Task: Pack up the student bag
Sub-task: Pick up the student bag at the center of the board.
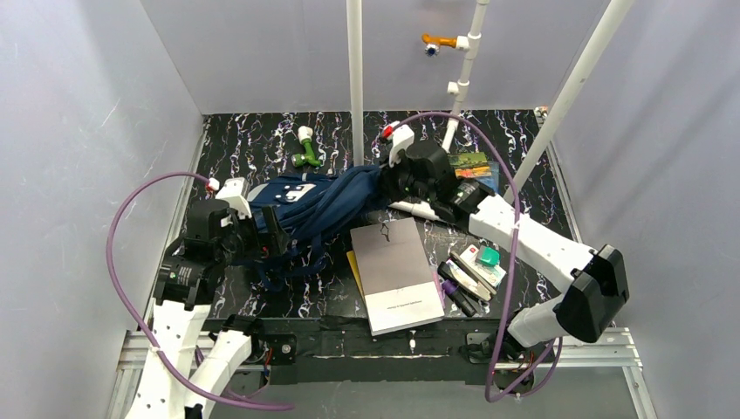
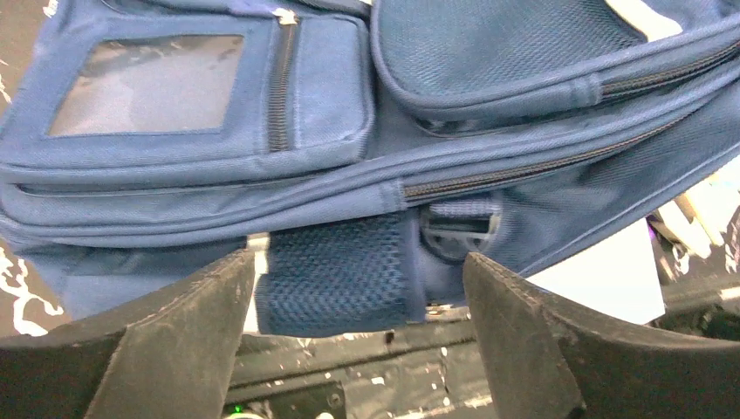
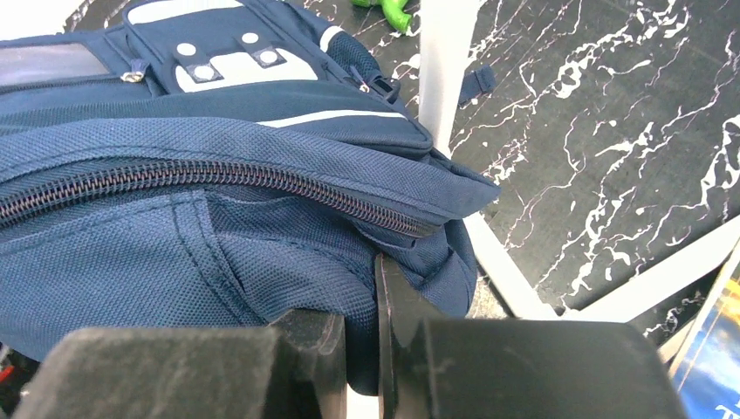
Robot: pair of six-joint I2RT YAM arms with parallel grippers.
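Over by the counter's left edge, the left gripper (image 2: 359, 266) hangs with its fingers spread wide before the student bag (image 1: 323, 205), which lies on its side mid-counter. At the bag's right end, the right gripper (image 3: 359, 336) pinches the fabric tight.

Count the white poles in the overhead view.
3. The centre pole stands at the back; the jointed pole right of it carries an orange fitting; the slanted pole leans up on the right. None seems hidden.
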